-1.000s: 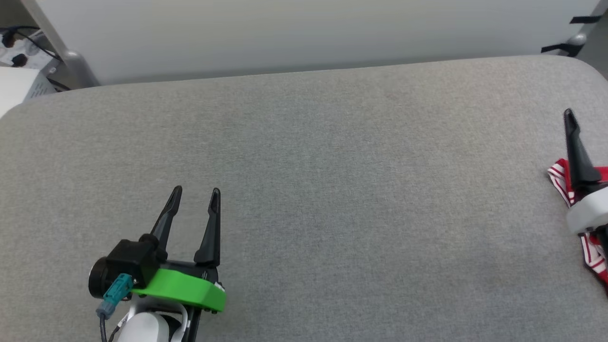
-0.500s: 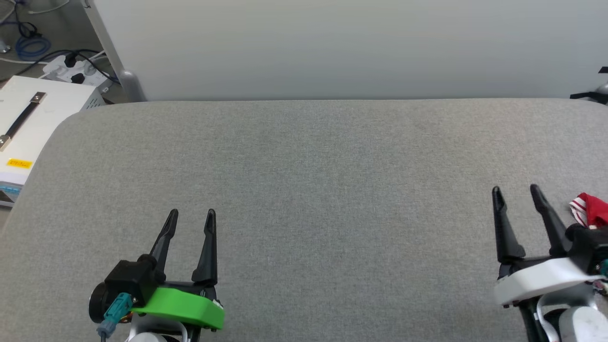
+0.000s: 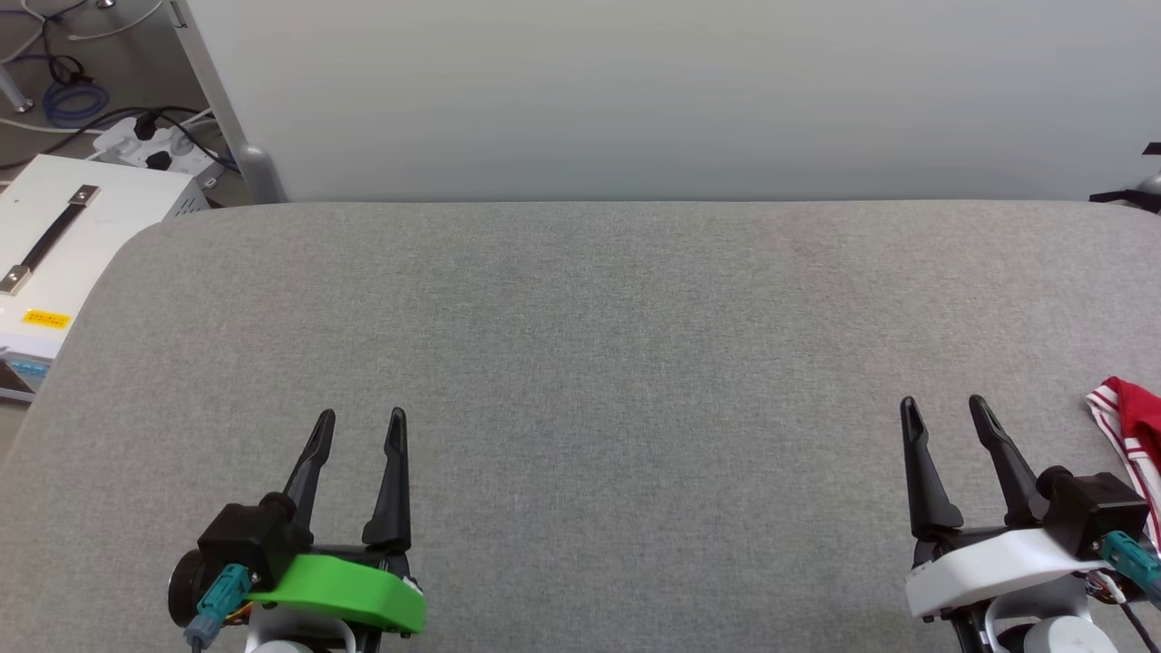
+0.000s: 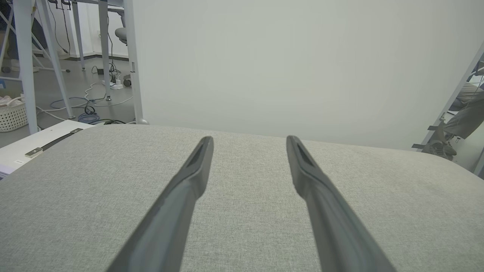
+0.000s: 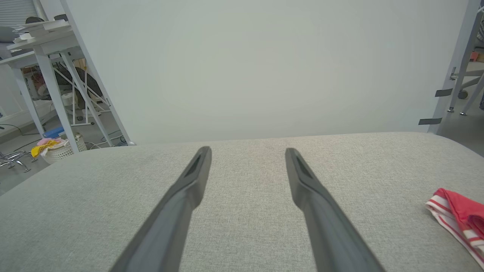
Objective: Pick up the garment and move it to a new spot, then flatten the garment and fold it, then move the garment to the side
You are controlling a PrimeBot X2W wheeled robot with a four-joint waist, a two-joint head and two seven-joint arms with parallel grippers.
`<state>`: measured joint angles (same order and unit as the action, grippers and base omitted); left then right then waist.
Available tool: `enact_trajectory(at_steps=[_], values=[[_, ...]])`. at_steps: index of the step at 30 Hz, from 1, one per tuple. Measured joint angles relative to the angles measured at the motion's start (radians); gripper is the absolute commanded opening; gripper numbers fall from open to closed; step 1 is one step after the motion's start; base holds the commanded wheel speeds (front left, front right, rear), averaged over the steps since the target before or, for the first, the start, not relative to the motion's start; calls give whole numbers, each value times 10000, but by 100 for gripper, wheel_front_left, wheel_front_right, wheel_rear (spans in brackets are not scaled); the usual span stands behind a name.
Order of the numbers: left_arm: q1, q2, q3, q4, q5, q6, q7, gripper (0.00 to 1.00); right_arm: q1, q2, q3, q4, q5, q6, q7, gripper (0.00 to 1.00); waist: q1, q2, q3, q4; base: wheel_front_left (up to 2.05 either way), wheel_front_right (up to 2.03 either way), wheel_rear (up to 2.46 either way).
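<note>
Grey woven tabletop (image 3: pixel 580 308). Off its left edge, a white case with black strap handle (image 3: pixel 54 238). Green-mounted left gripper (image 3: pixel 361 417): fingers apart, empty. White-mounted right gripper (image 3: pixel 941 404): same. Far right, crumpled red garment with striped trim (image 3: pixel 1138 413) on the cloth just beside it; the right wrist view shows it untouched.

Red garment (image 3: pixel 1136 426) (striped trim) lies bunched at table's right edge.

Tool (image 5: pixel 247 151) spread, garment (image 5: pixel 459 217) lower right
</note>
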<state>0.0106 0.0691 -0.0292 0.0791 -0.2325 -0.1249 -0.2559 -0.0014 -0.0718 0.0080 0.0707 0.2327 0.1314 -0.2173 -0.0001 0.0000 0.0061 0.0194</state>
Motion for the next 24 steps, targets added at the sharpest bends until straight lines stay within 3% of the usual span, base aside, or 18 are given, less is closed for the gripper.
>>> enact_trajectory(at_steps=[24], values=[[3, -8, -119, 36, 23, -2, 0, 100, -2, 52, 100, 63, -2, 0, -77, 100, 0, 0, 27, -14, 0, 0, 0]])
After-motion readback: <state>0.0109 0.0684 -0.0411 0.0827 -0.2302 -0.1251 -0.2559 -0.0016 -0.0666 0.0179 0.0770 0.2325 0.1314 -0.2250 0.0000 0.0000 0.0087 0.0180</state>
